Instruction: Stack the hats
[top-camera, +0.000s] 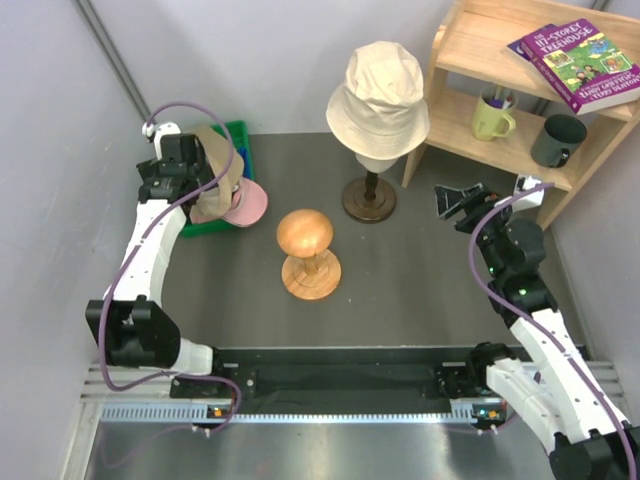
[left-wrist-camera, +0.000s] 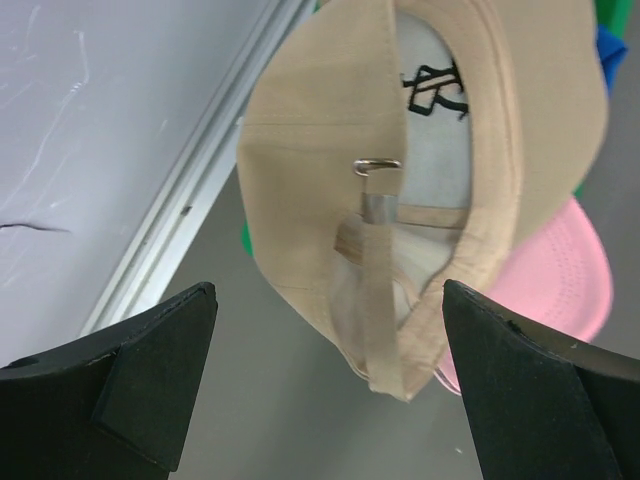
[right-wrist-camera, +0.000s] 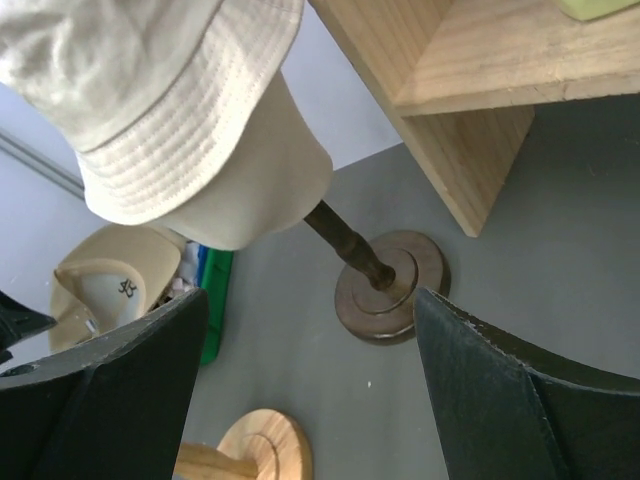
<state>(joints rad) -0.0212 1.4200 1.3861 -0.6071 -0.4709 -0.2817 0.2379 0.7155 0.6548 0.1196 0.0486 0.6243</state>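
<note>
At the table's far-left edge, the left gripper (left-wrist-camera: 328, 300) hung wide-jawed above the tan cap (left-wrist-camera: 320, 170) lying over the pink cap (left-wrist-camera: 565, 275) by the green bin (top-camera: 240, 135), while the right gripper (right-wrist-camera: 310, 300), jaws wide and empty, faced the bucket hat (right-wrist-camera: 150, 100) near the shelf (top-camera: 475, 60).

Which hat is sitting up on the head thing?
The cream bucket hat, with its floppy all-round brim, sits on the head form. The tan cap and pink cap lie piled at the green tray on the left.
</note>
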